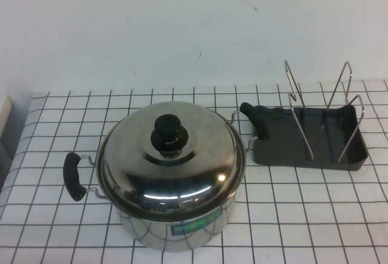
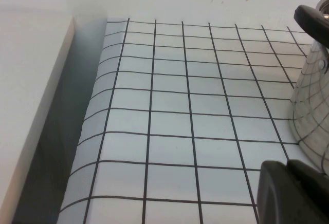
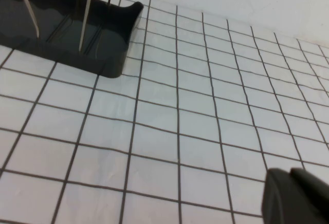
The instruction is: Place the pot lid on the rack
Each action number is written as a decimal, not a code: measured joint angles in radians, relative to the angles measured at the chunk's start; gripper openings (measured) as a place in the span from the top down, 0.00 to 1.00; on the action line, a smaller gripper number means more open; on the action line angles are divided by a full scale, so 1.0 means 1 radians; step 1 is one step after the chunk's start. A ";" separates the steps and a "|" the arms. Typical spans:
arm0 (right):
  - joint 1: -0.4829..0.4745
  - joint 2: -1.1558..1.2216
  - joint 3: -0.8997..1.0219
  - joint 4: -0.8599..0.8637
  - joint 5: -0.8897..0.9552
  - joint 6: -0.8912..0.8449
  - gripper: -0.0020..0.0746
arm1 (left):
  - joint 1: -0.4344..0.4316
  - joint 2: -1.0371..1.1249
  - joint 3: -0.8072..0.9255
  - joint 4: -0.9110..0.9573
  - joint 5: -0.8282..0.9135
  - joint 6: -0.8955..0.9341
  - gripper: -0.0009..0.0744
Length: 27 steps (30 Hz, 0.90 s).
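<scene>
The pot lid (image 1: 200, 158) is a shiny domed steel disc with a black knob (image 1: 168, 132), and it sits shut on the steel pot (image 1: 176, 231) at the table's middle front. The rack (image 1: 303, 150) is a dark grey tray with tall silver wire loops (image 1: 297, 103), and it stands just right of the pot. It also shows in the right wrist view (image 3: 77, 34). My left gripper (image 2: 287, 168) is shut and empty, raised to the left of the pot. My right gripper (image 3: 290, 175) is shut and empty, over the cloth right of the rack. Neither arm shows in the high view.
The pot's black handles stick out left (image 1: 74, 176) and right (image 1: 256, 120), the right one touching or overlapping the rack's near corner. A white checked cloth (image 1: 315, 203) covers the table. A wall runs behind it, and a pale ledge (image 2: 31, 106) borders its left edge.
</scene>
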 joint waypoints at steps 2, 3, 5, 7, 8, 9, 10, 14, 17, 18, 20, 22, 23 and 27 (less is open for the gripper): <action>0.000 0.000 0.000 0.000 0.000 0.000 0.98 | 0.000 0.000 0.000 0.004 0.000 0.000 0.99; 0.000 0.000 0.000 0.000 0.000 0.000 0.98 | 0.000 0.000 0.000 0.007 0.000 0.000 0.99; 0.000 0.000 0.000 0.000 0.000 0.000 0.98 | 0.000 0.000 0.000 0.015 0.000 0.000 0.99; 0.000 0.000 0.000 0.000 0.000 0.000 0.98 | 0.000 0.000 0.000 0.022 0.000 0.000 0.99; 0.000 0.000 0.000 0.000 0.000 0.000 0.98 | 0.000 0.000 0.000 0.027 0.000 0.000 0.99; 0.000 0.000 0.000 0.000 0.000 0.000 0.98 | 0.000 0.000 0.000 0.029 0.000 0.000 0.99; 0.000 0.000 0.000 0.000 0.000 0.000 0.98 | 0.000 0.000 0.000 0.032 0.000 0.000 0.99; 0.000 0.000 0.000 0.000 0.000 0.000 0.98 | 0.000 0.000 0.000 0.033 0.000 -0.002 0.99; 0.000 0.000 0.000 0.000 0.000 0.000 0.98 | 0.000 0.000 0.000 0.033 0.000 -0.004 0.99; 0.000 0.000 0.000 0.000 0.000 0.000 0.98 | 0.000 0.000 0.000 0.033 0.000 -0.004 0.99; 0.000 0.000 0.000 0.000 0.000 0.000 0.98 | 0.000 0.000 0.000 0.033 0.000 -0.004 0.99; 0.000 0.000 0.000 0.000 0.000 0.000 0.98 | 0.000 0.000 0.000 0.036 0.000 -0.004 0.99; 0.000 0.000 0.000 0.000 0.000 0.000 0.98 | 0.000 0.000 0.000 0.035 0.000 -0.004 0.99; 0.000 0.000 0.000 0.000 0.000 0.000 0.98 | 0.000 0.000 0.000 0.035 0.000 -0.004 0.99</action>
